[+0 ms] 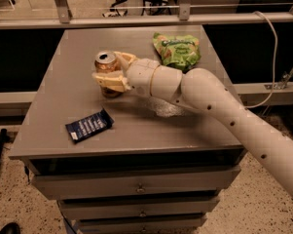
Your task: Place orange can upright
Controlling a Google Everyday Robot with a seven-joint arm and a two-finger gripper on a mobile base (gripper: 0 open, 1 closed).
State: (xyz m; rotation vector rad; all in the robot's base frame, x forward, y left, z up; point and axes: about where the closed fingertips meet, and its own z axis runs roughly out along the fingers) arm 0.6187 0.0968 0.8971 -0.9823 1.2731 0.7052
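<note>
The orange can (pixel 106 65) stands close to upright on the grey table (pixel 63 111), left of centre, its silver top with pull-tab facing up. My gripper (pixel 110 70) reaches in from the right, and its pale fingers (pixel 111 81) sit on either side of the can's body, opening around it. The can's base looks down on the tabletop, partly hidden by the near finger.
A green snack bag (pixel 177 48) lies at the back right of the table. A flat dark blue wrapper (pixel 89 125) lies near the front left edge. Drawers sit below the tabletop. A metal rail (pixel 146 18) runs behind the table.
</note>
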